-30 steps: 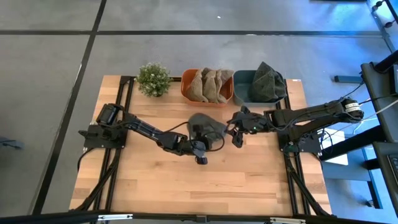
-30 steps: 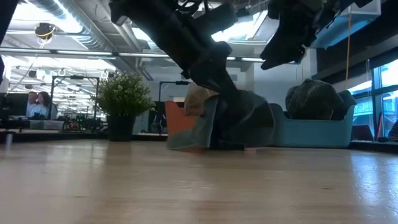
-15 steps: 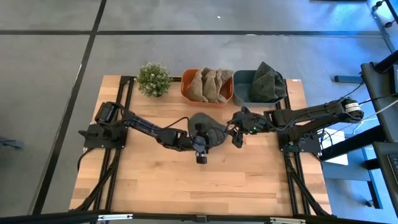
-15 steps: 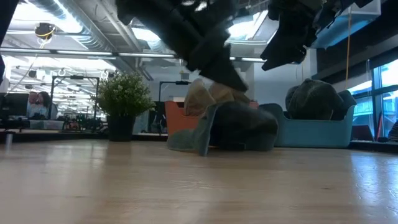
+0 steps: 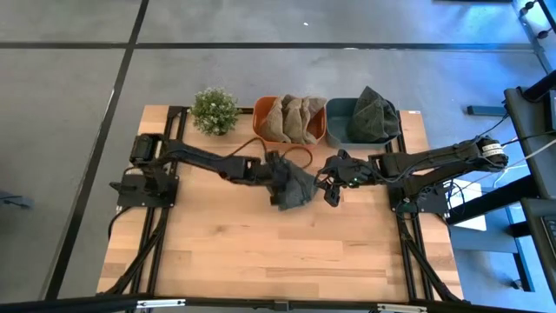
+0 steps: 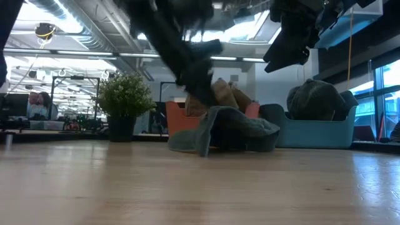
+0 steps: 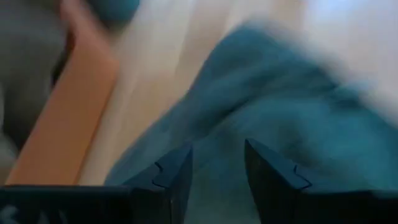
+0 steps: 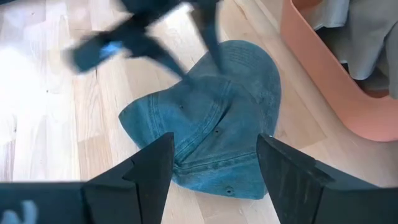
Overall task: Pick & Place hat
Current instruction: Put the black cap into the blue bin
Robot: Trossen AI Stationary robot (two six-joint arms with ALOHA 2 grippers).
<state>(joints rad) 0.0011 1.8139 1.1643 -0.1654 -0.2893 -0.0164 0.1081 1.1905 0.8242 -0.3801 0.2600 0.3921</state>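
Observation:
A blue-grey denim hat (image 5: 294, 186) lies on the wooden table near its middle, resting on its brim and crown (image 8: 211, 124). My left gripper (image 5: 277, 171) hovers open just above the hat's far left side; in the left wrist view the cloth (image 7: 280, 93) shows between and beyond its spread fingers (image 7: 217, 148). In the low view it (image 6: 199, 80) stands over the hat (image 6: 232, 128). My right gripper (image 5: 331, 189) hangs open above the hat's right side (image 8: 214, 140).
An orange bin (image 5: 260, 124) with tan hats (image 5: 292, 119) and a teal bin (image 5: 335, 111) with dark hats (image 5: 375, 113) stand along the far edge, with a potted plant (image 5: 215, 110) to their left. The table's near half is bare wood.
My left gripper has let go of the hat and swung from its near side toward the table's far edge. The hat, held propped up before, has slumped and now lies lower on the table.

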